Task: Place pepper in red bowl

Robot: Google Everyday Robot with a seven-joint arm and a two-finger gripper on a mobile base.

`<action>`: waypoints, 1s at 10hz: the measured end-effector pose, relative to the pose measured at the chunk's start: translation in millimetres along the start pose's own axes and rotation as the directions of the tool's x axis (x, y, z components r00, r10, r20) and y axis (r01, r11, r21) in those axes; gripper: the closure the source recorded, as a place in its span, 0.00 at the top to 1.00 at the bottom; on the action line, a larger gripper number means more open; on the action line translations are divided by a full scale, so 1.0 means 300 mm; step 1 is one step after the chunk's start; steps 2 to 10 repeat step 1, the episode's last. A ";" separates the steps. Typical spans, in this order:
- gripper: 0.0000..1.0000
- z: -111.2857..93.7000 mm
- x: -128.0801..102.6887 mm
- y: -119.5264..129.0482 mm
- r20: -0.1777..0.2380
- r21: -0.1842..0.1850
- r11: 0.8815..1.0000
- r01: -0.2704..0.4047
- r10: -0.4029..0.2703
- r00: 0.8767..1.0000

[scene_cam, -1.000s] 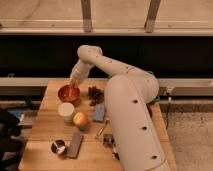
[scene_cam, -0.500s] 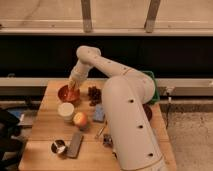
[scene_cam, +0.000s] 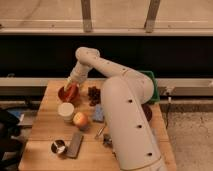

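Item: wooden table (scene_cam: pixel 45 131), centre-left of the frame, partly covered by the robot's large white arm (scene_cam: pixel 125 110), which rises from the lower centre and bends up and left.

Hidden or unclear: the arm blocks the table's right half. One dark maroon bowl (scene_cam: pixel 148 113) shows only as a sliver at the arm's right edge. One green bin (scene_cam: pixel 152 86) is mostly concealed behind the arm. Small objects beside the arm's base, lower centre, cannot be identified.

Gripper (scene_cam: pixel 71 91): one, at the upper left of the table, lowered into the red bowl (scene_cam: pixel 63 94). It is partly open.

Pepper (scene_cam: pixel 73 90): one, orange-red and slim, at the gripper tip, over or inside the red bowl's right side; contact with the bowl cannot be confirmed.

Other contents, counted:
- one pale cup (scene_cam: pixel 65 109), just below the red bowl;
- one apple (scene_cam: pixel 80 119), lower right of the cup;
- one dark brown cluster (scene_cam: pixel 94 94), right of the red bowl;
- one blue packet (scene_cam: pixel 98 113), beside the arm;
- one grey rectangular block (scene_cam: pixel 75 143), lower left;
- one metal can (scene_cam: pixel 58 147), touching or just beside the block.
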 end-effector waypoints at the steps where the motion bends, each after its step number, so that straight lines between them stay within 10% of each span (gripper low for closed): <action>1: 0.61 0.001 0.000 -0.001 0.000 0.000 1.000 0.000 0.000 1.000; 10: 0.61 0.001 0.000 -0.001 0.000 0.000 1.000 0.000 0.000 1.000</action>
